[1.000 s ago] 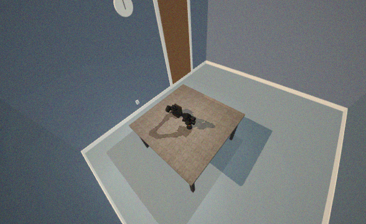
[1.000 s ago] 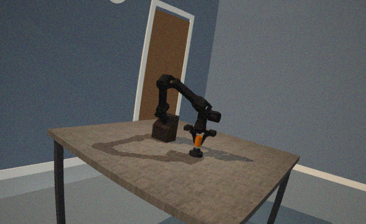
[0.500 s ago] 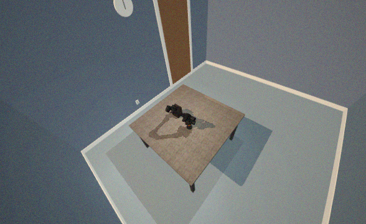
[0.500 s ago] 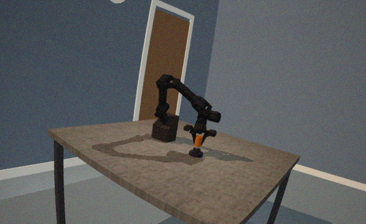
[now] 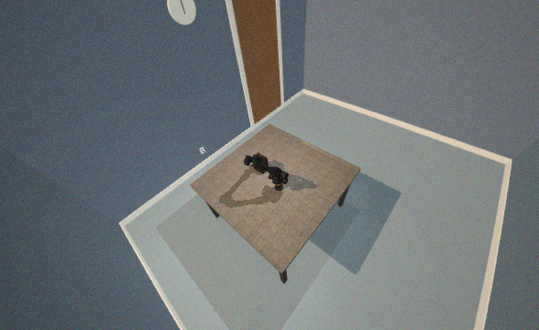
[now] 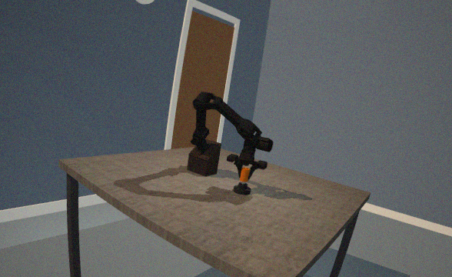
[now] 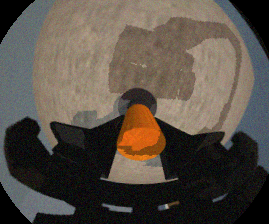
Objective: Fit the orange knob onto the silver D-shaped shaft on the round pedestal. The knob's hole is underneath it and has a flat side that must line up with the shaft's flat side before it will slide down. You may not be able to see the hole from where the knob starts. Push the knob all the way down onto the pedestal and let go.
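My gripper (image 6: 244,174) (image 7: 138,119) (image 5: 279,184) is shut on the orange knob (image 6: 244,175) (image 7: 139,135) (image 5: 279,186) and holds it upright, pointing down. The knob hangs just above the dark round pedestal (image 6: 242,188) (image 7: 137,100), which stands on the table (image 6: 195,227) (image 5: 274,229). In the wrist view the pedestal shows as a dark disc right behind the knob's far end. The silver shaft is hidden by the knob, so I cannot tell whether the knob touches it. The knob's hole is out of sight.
The arm's dark base block (image 6: 204,158) (image 5: 255,160) stands on the table behind and left of the pedestal. The arm's shadow lies across the table top. A brown door (image 6: 201,77) is in the wall behind.
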Controlling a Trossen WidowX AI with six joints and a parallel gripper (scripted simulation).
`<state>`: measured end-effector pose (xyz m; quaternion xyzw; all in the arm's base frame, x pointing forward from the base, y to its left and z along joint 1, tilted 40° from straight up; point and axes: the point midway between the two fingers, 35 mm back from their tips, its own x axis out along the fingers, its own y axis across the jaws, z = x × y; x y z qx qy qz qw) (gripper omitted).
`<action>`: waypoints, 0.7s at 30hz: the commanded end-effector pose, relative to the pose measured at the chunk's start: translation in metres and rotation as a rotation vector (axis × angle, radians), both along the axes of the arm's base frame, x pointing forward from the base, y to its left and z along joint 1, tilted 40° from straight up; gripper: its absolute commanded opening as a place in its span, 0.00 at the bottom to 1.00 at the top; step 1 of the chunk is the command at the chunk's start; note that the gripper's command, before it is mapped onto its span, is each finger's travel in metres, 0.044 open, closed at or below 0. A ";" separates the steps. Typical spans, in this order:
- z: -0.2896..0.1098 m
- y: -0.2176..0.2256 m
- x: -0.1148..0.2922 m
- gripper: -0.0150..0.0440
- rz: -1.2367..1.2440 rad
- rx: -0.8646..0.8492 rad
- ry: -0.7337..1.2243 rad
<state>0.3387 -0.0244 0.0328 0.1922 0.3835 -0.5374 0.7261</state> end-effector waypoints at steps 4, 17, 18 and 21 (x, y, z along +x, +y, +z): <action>0.000 -0.001 0.000 0.25 0.044 -0.010 0.037; 0.005 0.005 -0.004 0.25 -0.002 -0.002 -0.002; 0.005 0.005 -0.005 0.25 -0.016 0.000 -0.013; 0.005 0.005 -0.005 0.25 -0.022 0.001 -0.018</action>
